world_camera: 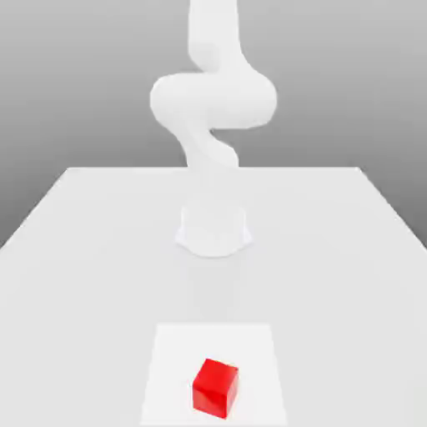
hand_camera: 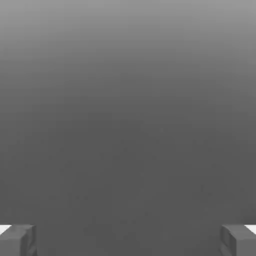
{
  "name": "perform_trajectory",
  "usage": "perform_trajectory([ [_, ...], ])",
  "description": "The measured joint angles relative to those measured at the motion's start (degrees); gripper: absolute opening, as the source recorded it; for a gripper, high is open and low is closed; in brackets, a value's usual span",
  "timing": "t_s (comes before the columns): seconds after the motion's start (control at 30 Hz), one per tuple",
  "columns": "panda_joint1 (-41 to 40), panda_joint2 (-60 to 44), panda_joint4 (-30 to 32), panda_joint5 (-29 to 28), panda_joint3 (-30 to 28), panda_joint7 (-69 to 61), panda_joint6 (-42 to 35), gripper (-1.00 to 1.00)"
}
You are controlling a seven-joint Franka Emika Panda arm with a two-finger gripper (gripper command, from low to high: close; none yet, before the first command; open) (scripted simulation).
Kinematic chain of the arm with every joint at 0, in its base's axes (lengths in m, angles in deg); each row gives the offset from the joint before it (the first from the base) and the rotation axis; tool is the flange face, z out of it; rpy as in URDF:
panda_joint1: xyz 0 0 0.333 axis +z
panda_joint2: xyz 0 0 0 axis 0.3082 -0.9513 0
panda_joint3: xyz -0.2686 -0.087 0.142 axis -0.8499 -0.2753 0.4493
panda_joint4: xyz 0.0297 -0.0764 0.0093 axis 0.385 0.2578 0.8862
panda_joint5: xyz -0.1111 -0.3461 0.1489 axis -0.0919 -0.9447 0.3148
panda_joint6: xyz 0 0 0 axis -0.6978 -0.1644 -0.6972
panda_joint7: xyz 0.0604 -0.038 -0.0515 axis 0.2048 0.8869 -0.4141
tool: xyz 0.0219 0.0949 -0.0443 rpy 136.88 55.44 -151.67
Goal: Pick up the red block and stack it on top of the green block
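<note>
Rising from its base at the far part of the pale table (world_camera: 75,275), the white robot arm (world_camera: 214,100) stands upright in the exterior view. Nearer that camera lies a flat white square (world_camera: 171,350), and on it rests the red block (world_camera: 215,389), turned at an angle to the square's edges. In the hand view, the gripper (hand_camera: 128,241) has its two fingers spread wide apart, with nothing between them. The block sits well apart from the arm's base and is not in the fingers' grasp; its exact direction from them I cannot tell.
</note>
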Motion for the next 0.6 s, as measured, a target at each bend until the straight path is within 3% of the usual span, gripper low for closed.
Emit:
perform_trajectory([
  [0.6, -2.88, -37.75, 9.08, -1.12, 3.12, 15.47, 15.74, 0.00],
])
